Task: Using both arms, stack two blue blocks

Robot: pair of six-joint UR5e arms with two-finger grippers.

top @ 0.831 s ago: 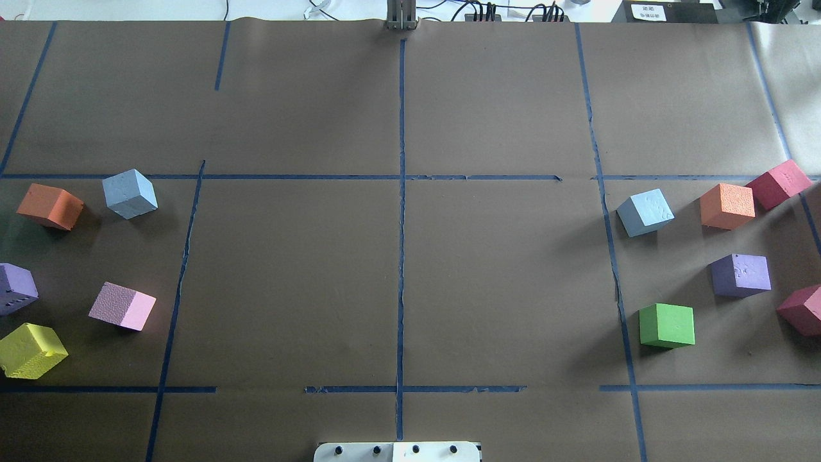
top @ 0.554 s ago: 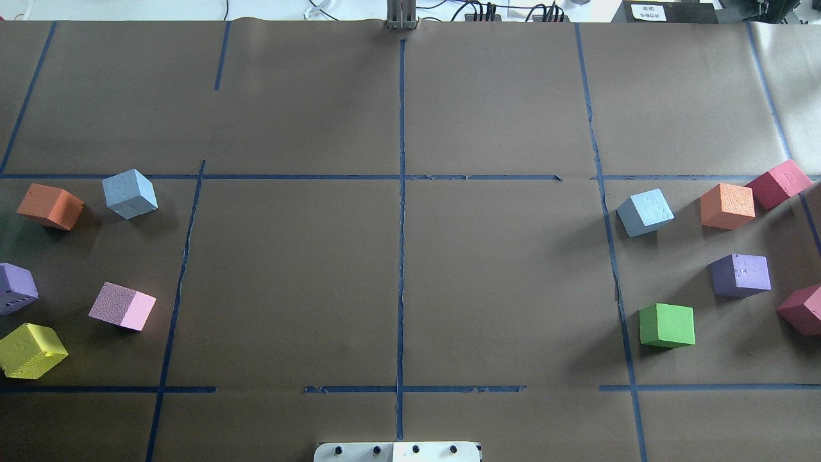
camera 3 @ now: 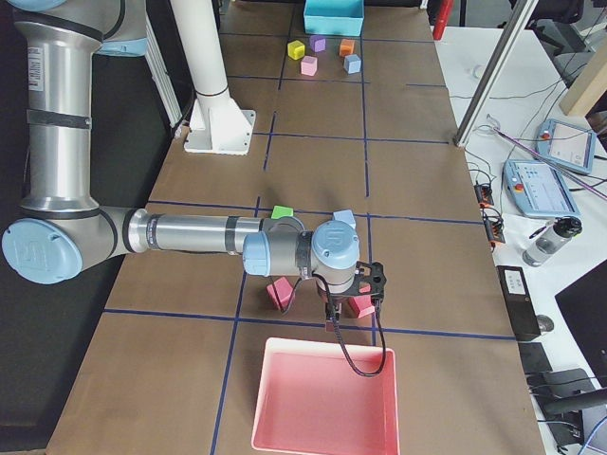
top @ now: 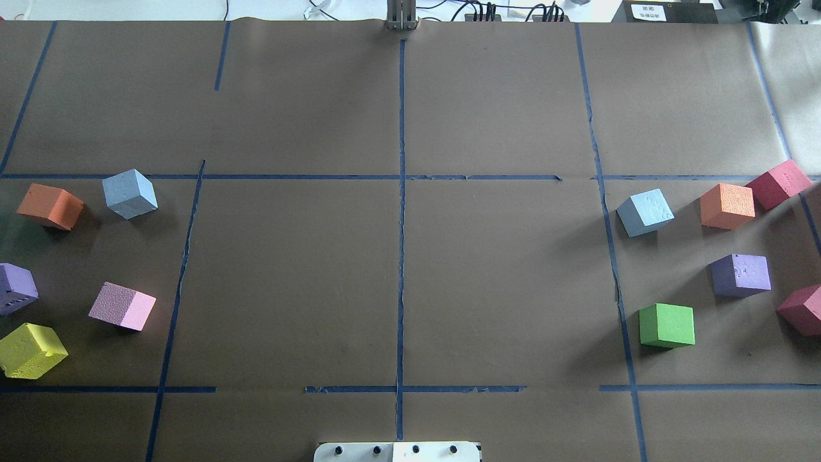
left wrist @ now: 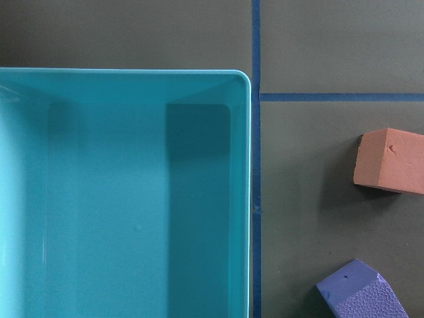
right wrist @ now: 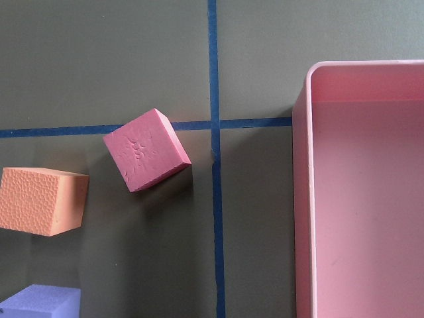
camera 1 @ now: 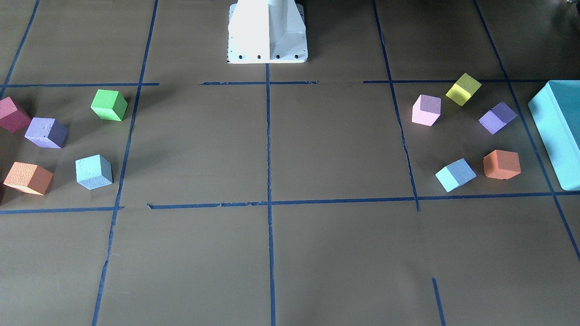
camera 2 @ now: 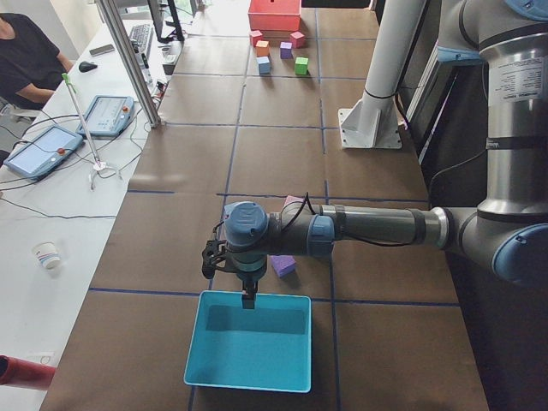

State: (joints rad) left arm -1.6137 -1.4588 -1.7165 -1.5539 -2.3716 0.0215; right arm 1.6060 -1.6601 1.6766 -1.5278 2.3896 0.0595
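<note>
Two pale blue blocks lie far apart on the brown table. One blue block point(top: 129, 193) is at the overhead view's left, next to an orange cube; it also shows in the front view point(camera 1: 455, 174). The other blue block point(top: 644, 212) is at the right, also in the front view point(camera 1: 94, 171) and the right side view point(camera 3: 343, 219). My left gripper point(camera 2: 249, 297) hangs over the teal box's near edge. My right gripper point(camera 3: 330, 319) hangs at the pink tray's edge. Both show only in side views, so I cannot tell whether they are open or shut.
Orange, purple, pink and yellow cubes point(top: 122, 306) surround the left blue block; orange, red, purple and green cubes point(top: 667, 325) surround the right one. A teal box point(left wrist: 250, 165) stands past the left end, a pink tray point(right wrist: 301, 199) past the right. The white pedestal point(camera 1: 267, 31) stands midway along the table's edge.
</note>
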